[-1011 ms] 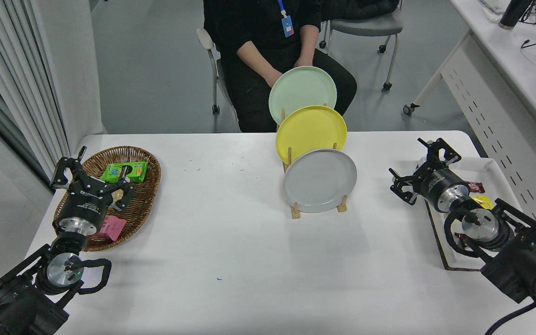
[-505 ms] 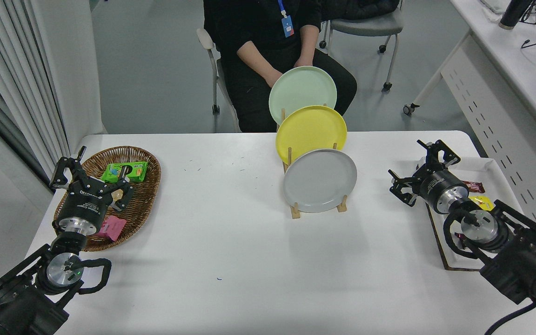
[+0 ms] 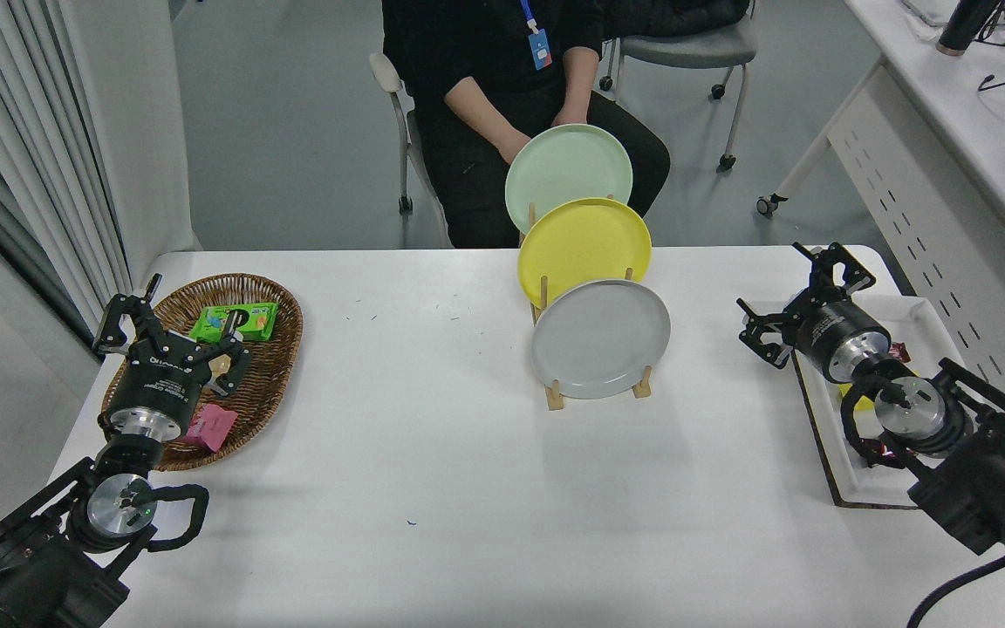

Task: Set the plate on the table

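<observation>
The light-grey plate [image 3: 600,338] stands on edge in the front slot of a wooden rack [image 3: 555,397] near the middle of the white table [image 3: 433,453]. Behind it in the same rack stand a yellow plate [image 3: 584,242] and a pale mint-green plate [image 3: 568,173]. My right gripper [image 3: 795,295] is open with nothing between its fingers, well to the right of the grey plate and apart from it. My left gripper [image 3: 167,318] is parked open over the wicker basket at the lower left.
A wicker basket [image 3: 276,366] with snack packets sits at the left. A white tray [image 3: 860,488] with small packets lies under my right arm. A person in black sits at the far side, hands behind the mint-green plate. A white desk [image 3: 947,131] stands at the right.
My right gripper has lifted and shifted slightly up and to the right, away from me. The plates, rack and left arm have not moved.
</observation>
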Robot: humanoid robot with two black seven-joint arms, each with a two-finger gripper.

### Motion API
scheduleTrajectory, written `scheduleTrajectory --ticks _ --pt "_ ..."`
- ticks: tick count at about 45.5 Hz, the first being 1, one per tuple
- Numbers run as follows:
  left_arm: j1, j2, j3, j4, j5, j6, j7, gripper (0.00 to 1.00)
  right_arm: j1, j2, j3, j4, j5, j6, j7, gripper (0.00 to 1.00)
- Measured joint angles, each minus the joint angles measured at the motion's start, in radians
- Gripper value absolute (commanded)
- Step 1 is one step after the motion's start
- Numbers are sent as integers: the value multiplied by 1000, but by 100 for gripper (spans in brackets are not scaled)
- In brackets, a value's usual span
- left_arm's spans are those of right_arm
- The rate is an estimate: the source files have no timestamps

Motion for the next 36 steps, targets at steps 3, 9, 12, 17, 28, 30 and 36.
scheduleTrajectory --ticks 3,9,12,17,28,30,36 --pt "0 0 0 0 0 0 0 98 4 -6 -6 8 7 0 0 99" --pt "0 0 0 0 0 0 0 98 7 -24 -24 48 21 -2 0 99" --pt "0 0 0 0 0 0 0 98 8 -36 -44 77 36 -5 0 99" --pt "0 0 0 0 0 0 -1 98 9 -60 -92 134 74 -8 0 99" --pt "0 0 0 0 0 0 -1 98 3 -99 -207 255 165 -12 1 99" --pt "0 0 0 0 0 0 -1 98 3 -104 -223 269 176 -13 1 99" --pt "0 0 0 0 0 0 -1 98 -2 -108 -255 303 199 -14 1 99"
